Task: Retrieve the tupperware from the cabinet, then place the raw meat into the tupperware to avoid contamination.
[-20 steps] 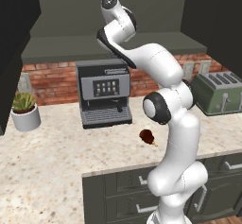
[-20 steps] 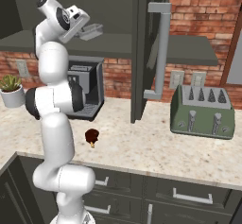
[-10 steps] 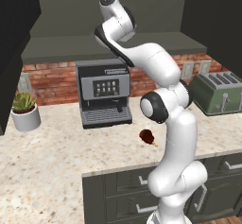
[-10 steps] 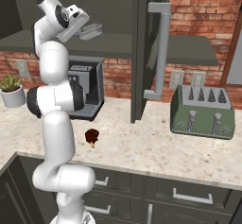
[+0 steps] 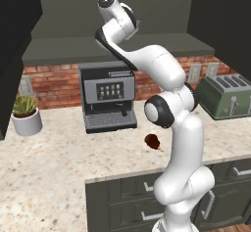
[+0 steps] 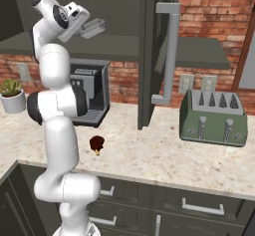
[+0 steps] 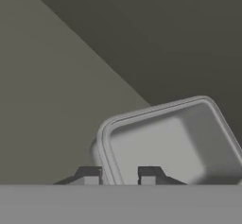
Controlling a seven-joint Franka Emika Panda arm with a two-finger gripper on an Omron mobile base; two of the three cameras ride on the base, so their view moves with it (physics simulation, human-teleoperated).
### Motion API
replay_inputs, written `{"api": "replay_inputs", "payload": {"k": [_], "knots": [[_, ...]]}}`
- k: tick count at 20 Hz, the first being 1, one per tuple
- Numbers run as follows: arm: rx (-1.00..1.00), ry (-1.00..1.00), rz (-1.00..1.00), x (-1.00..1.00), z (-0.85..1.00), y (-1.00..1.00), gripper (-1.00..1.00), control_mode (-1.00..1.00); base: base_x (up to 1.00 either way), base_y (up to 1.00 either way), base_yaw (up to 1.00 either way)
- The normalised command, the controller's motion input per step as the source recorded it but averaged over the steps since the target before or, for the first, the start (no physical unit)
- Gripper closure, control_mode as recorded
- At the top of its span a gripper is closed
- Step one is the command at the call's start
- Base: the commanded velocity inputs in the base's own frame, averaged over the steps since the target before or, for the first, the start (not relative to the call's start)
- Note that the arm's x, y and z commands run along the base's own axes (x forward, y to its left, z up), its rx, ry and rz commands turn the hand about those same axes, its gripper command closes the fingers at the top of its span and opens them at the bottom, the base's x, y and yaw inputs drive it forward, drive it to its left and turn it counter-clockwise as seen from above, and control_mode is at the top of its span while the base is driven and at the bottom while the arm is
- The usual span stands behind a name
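Note:
The grey tupperware (image 7: 175, 142) tilts above the cabinet (image 6: 124, 48) shelf, its open side facing the hand camera. My gripper (image 7: 118, 175) is shut on its near rim wall, with one fingertip (image 7: 88, 174) outside and the other inside. From the right base view the tupperware (image 6: 94, 27) juts out of the gripper (image 6: 82, 29) up inside the open cabinet. The raw meat (image 5: 153, 141) (image 6: 96, 143) lies on the counter beside the arm, in front of the coffee machine.
The open cabinet door (image 6: 157, 56), with its long silver handle (image 6: 169, 51), stands out over the counter right of the arm. A coffee machine (image 5: 108, 99) sits under the shelf. A toaster (image 6: 214, 115) stands at the right and a potted plant (image 5: 25, 114) at the left.
The wrist has shifted slightly with the tupperware still in its grip. The raw meat and everything on the counter have stayed where they were.

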Motion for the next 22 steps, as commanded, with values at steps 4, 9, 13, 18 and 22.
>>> {"api": "replay_inputs", "payload": {"k": [4, 9, 13, 18, 22], "knots": [[-0.07, -0.2, -0.01, 0.0, 0.0, 0.05, 1.0, -1.0, 0.0, 0.0, 0.0], [-0.02, -0.24, 0.0, -0.04, 0.03, 0.21, 1.0, -1.0, 0.0, 0.0, 0.0], [-0.04, -0.16, 0.0, -0.36, 0.11, 0.21, 1.0, -1.0, 0.0, 0.0, 0.0], [-0.02, -0.11, 0.0, -0.78, 0.2, 0.21, 1.0, -1.0, 0.0, 0.0, 0.0], [0.0, -0.1, 0.0, -0.96, 0.32, 0.26, 1.0, -1.0, 0.0, 0.0, 0.0]]}}
